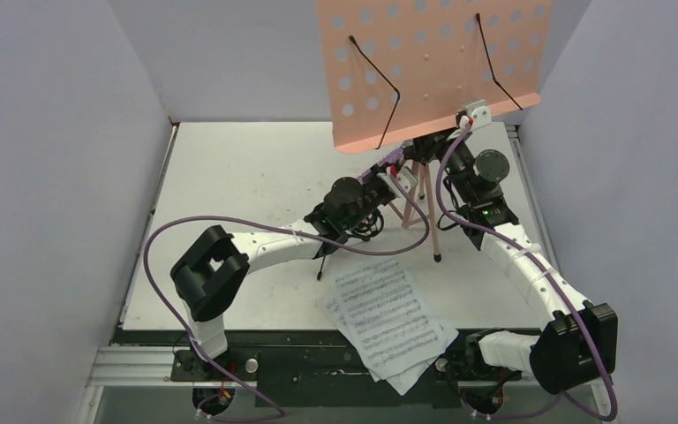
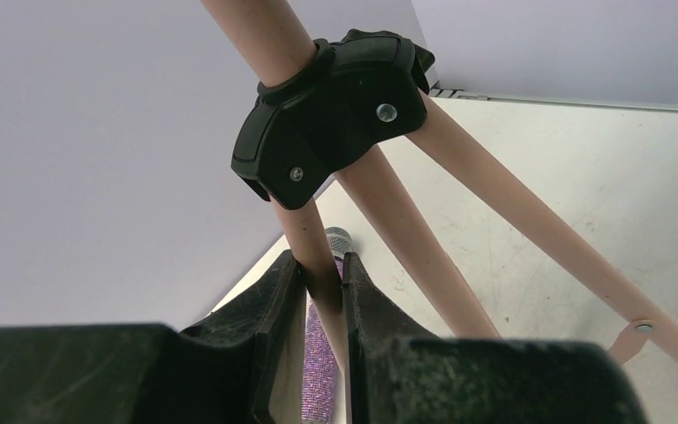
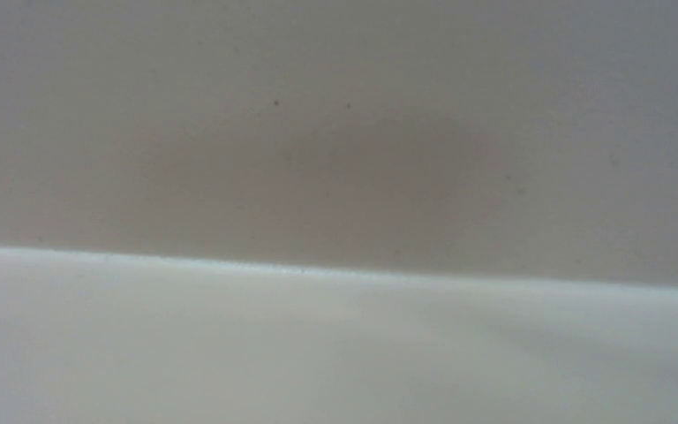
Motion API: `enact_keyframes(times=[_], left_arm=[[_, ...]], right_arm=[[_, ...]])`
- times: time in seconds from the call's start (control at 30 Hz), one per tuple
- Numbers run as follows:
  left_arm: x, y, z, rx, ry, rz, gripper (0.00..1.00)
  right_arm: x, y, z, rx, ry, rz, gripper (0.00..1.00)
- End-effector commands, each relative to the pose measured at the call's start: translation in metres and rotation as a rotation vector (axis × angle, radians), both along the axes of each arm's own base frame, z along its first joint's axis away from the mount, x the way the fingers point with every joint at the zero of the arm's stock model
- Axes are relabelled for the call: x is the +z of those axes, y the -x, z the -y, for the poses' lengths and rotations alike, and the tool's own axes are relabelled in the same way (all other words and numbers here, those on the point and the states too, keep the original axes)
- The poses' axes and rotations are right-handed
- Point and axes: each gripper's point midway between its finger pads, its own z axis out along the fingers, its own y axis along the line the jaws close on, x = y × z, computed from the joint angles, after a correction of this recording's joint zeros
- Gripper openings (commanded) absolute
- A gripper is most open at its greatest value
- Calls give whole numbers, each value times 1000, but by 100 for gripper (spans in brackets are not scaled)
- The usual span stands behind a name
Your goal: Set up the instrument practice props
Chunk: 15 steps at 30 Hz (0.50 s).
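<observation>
The left gripper (image 2: 322, 265) fills the bottom of the frame; its black fingers (image 2: 278, 318) are clamped on a pink leg (image 2: 313, 243) of the stand (image 2: 260, 35); above, a black hub (image 2: 335, 115) joins that leg, two more legs spreading down to the right, and the pole rising out of frame; a thin brace (image 2: 640, 329) is riveted to the far-right leg; behind the fingers lies the mic (image 2: 320, 371), glittery purple, grey head pointing away; the white table (image 2: 565, 177) meets a pale wall (image 2: 97, 132).

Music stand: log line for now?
left hand: shut on music stand leg | right hand: at its lower edge, grip unclear | sheet music: off stand
</observation>
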Motion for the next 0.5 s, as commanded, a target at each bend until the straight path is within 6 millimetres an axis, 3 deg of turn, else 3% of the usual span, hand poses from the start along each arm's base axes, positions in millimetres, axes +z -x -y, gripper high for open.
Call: enact_keyframes(times=[0.0,0.47], left_arm=[[-39,-8,-5,50,-179,31,0],[-42,3,7,19,-228,70,0]], right_arm=[[177,82,16,60,-197,516,5],[188,89,21,43,-208,543,5]])
